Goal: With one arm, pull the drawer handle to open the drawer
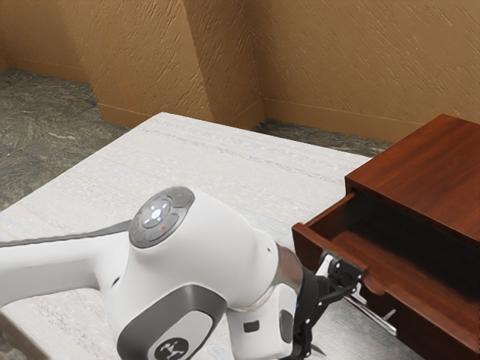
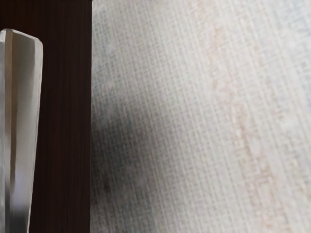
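A dark red-brown wooden cabinet [image 1: 427, 169] stands on the table at the exterior view's right. Its drawer [image 1: 390, 264] is pulled partway out, and the hollow inside shows. A silver bar handle [image 1: 377, 312] runs along the drawer's front face. My black gripper [image 1: 346, 280] sits at the drawer's front, close against the left end of the handle, largely in view beside my white forearm. In the wrist view the silver handle [image 2: 19, 131] lies along the dark wood drawer front [image 2: 63, 121], with the table beside it.
The pale woven-textured table top [image 1: 225, 172] stretches toward the exterior view's left and back. Tan plaster walls [image 1: 300, 52] and a grey stone floor [image 1: 45, 120] lie beyond it. My bulky white arm [image 1: 187, 292] fills the near foreground.
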Controlling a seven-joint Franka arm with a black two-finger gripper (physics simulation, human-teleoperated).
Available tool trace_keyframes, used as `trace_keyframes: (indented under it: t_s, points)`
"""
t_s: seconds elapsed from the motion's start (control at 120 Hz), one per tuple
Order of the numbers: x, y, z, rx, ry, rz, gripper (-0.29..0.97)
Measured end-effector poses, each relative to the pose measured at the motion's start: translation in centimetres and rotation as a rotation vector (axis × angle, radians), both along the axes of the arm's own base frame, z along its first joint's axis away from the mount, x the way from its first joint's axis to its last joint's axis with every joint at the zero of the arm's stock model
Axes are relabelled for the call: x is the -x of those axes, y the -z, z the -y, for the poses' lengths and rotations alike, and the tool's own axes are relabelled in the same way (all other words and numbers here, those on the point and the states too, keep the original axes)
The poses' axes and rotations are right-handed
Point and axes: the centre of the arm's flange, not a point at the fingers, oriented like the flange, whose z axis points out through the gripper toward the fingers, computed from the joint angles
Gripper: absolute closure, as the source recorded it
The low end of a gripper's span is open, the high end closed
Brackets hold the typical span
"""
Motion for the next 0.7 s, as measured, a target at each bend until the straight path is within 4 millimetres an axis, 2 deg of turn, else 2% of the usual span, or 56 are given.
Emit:
trace_keyframes:
  t_s: [0.383, 0.7]
  points:
    - [2.9, -0.1, 0.3, -0.001, -0.002, 0.006, 0.00]
    - [4.9, 0.0, -0.7, -0.002, -0.025, 0.007, 0.02]
